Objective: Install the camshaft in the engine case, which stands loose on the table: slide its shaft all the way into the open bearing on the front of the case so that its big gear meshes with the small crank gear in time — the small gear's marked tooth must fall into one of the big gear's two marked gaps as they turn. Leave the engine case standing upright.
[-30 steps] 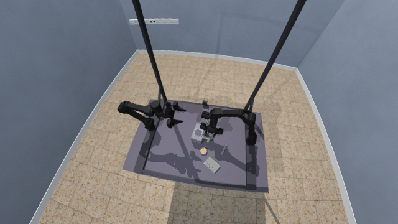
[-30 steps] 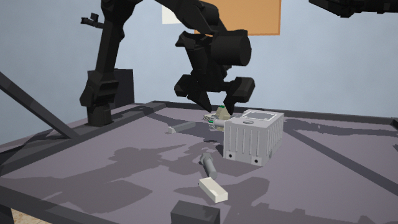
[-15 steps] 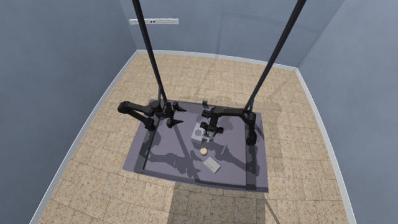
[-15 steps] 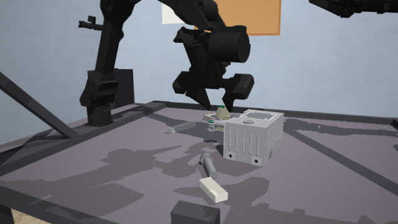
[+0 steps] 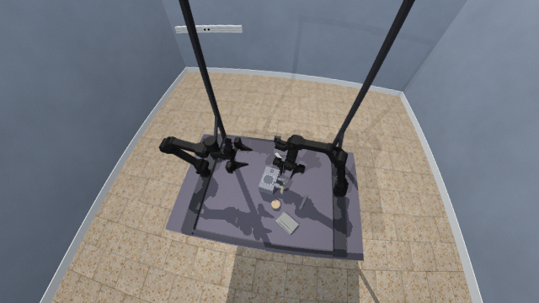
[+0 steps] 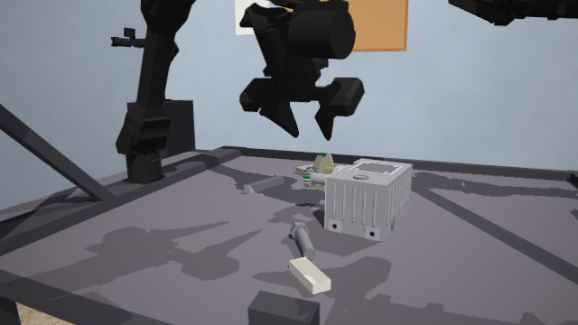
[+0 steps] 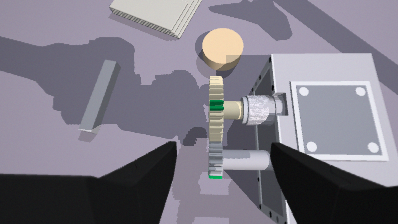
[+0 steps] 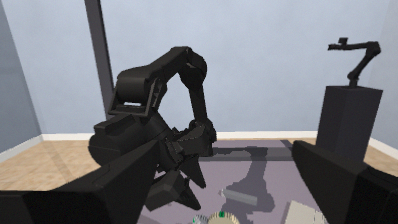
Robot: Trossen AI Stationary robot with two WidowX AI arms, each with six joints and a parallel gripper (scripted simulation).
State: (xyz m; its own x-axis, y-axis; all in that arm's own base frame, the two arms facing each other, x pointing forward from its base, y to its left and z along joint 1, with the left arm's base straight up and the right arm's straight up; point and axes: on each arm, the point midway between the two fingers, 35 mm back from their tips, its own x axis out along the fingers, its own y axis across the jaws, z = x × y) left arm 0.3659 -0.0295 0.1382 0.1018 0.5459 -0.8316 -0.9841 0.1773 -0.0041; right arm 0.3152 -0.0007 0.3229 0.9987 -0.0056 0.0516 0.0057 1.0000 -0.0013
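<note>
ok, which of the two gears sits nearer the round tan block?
The big cream gear; the small grey gear sits farther off.
</note>
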